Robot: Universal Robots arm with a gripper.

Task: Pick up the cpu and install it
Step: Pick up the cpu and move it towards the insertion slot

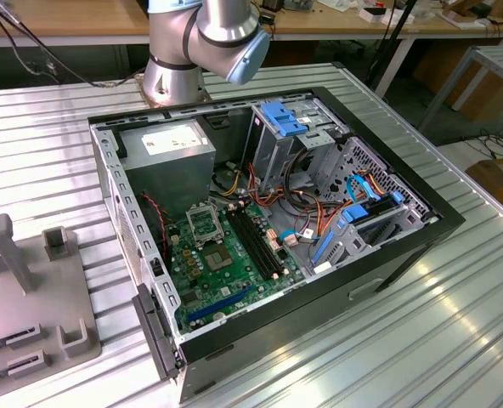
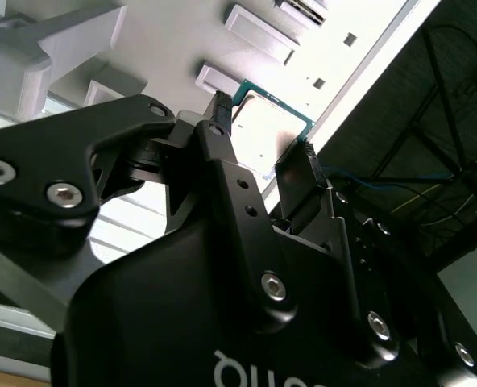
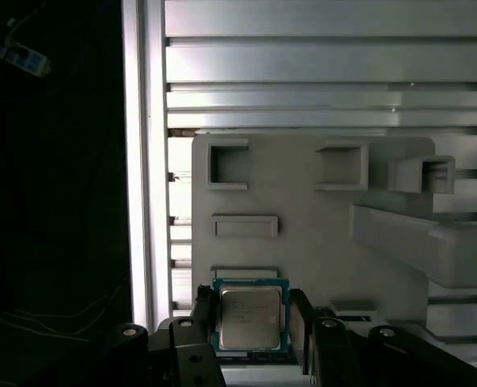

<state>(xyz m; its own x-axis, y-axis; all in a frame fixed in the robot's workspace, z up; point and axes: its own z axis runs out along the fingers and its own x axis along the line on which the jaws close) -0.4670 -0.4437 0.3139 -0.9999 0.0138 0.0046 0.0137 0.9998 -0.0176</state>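
The cpu (image 3: 250, 317), a square chip with a silver lid and green edge, sits between the black fingers of my gripper (image 3: 252, 313), which is shut on its two opposite sides. In the second wrist view the cpu (image 2: 269, 129) shows between the fingertips (image 2: 219, 111) against the pale grey parts fixture (image 2: 174, 40). It hangs over the fixture's plate (image 3: 303, 242), near a row of shallow rectangular slots (image 3: 245, 226). The open computer case (image 1: 268, 221) lies on the table, with the green motherboard (image 1: 226, 263) and its metal-framed cpu socket (image 1: 202, 223) facing up.
The arm's base (image 1: 173, 72) stands behind the case. Inside the case are a power supply (image 1: 168, 161), drive cages (image 1: 290, 136) and loose cables (image 1: 307, 212). The grey fixture (image 1: 31, 289) with upright posts lies at the exterior view's left, on the ribbed metal table (image 1: 421, 323).
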